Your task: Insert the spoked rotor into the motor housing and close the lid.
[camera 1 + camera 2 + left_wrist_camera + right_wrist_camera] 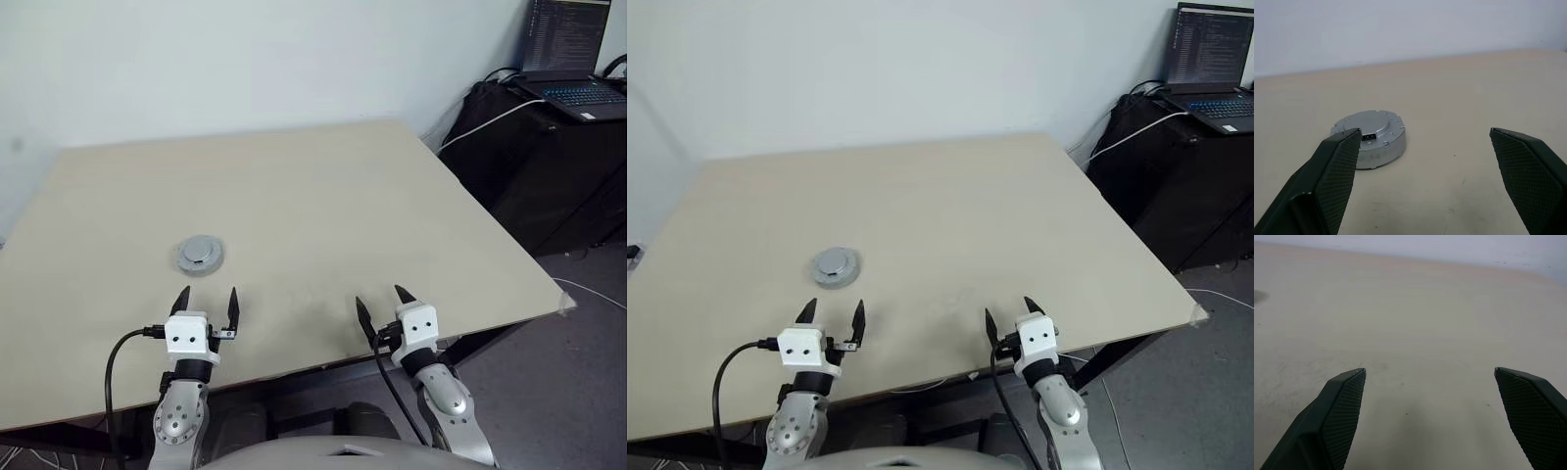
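The big tan table [323, 206] takes up most of the scene. Past the far right corner of the table stands a dark stand [549, 147] with an open laptop [573, 54] on top, and a white cable [490, 122] runs down beside it.

On the table, toward its left side, sits one small round silver motor. Its lid [201, 254] is shut on top, so the parts inside are hidden. A small dark socket [1369, 137] shows on its side in the left wrist view.

The left gripper [207, 300] hangs over the near edge of the table, just in front of the lid, fingers spread wide and holding nothing. The right gripper [386, 302] is over the same edge, well to the right of the lid, fingers spread wide too, with bare table under it
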`<action>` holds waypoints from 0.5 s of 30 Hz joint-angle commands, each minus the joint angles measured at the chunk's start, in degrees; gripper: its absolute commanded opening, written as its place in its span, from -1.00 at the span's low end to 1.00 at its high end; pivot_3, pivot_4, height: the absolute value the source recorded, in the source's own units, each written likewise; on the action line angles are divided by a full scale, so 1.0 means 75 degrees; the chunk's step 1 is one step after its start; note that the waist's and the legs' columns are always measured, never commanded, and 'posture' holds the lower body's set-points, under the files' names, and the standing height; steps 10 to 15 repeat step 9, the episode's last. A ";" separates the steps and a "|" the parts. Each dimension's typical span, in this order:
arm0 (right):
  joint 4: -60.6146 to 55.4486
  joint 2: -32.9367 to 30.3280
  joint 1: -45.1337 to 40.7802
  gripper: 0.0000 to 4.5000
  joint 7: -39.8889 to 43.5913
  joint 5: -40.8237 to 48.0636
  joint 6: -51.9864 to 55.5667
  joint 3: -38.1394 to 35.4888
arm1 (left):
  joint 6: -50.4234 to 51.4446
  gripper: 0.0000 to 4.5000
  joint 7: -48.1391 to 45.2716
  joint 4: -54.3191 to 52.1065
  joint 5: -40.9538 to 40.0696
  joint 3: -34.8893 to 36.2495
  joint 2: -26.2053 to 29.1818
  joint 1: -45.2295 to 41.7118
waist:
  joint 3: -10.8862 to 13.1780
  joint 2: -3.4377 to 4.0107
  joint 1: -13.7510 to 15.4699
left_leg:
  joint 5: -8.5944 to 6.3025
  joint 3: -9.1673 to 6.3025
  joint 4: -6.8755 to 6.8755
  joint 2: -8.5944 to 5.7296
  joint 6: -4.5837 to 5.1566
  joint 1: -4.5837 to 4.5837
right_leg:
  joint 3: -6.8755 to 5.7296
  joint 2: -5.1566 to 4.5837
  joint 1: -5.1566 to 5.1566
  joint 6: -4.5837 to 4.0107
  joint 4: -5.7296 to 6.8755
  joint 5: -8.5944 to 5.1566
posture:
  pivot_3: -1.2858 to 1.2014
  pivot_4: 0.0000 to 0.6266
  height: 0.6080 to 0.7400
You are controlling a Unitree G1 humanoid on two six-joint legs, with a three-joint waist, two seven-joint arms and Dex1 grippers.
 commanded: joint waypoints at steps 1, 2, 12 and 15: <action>-0.0132 0.0037 -0.0090 1.00 -0.0017 0.0084 -0.0226 -0.0094 | 0.0142 0.99 0.0092 -0.0600 0.0147 -0.0125 -0.0065 -0.0029 | 0.0000 0.0000 0.0002 | 0.0000 0.0000 0.0000 0.0000 0.0000 0.0001 | 0.0000 0.0000 0.0001 0.0000 0.0000 0.0000 | 0.03 -1.00 1.00; -0.0162 0.0044 -0.0080 1.00 -0.0019 0.0087 -0.0221 -0.0087 | 0.0204 0.99 0.0102 -0.0677 0.0162 -0.0143 -0.0074 -0.0024 | 0.0000 0.0000 0.0003 | 0.0000 -0.0001 0.0001 0.0000 0.0000 0.0001 | -0.0001 0.0000 0.0001 0.0000 0.0001 0.0000 | 0.03 -1.00 1.00; -0.0252 0.0051 -0.0033 1.00 0.0048 0.0096 -0.0151 -0.0025 | 0.0865 0.99 0.0047 -0.1231 0.0059 -0.0207 -0.0155 -0.0014 | -0.0001 0.0001 0.0000 | 0.0000 -0.0001 0.0002 0.0000 0.0000 0.0002 | -0.0001 0.0002 0.0002 0.0000 0.0003 0.0000 | 0.03 -1.00 1.00; -0.0252 0.0051 -0.0033 1.00 0.0048 0.0096 -0.0151 -0.0025 | 0.0865 0.99 0.0047 -0.1231 0.0059 -0.0207 -0.0155 -0.0014 | -0.0001 0.0001 0.0000 | 0.0000 -0.0001 0.0002 0.0000 0.0000 0.0002 | -0.0001 0.0002 0.0002 0.0000 0.0003 0.0000 | 0.03 -1.00 1.00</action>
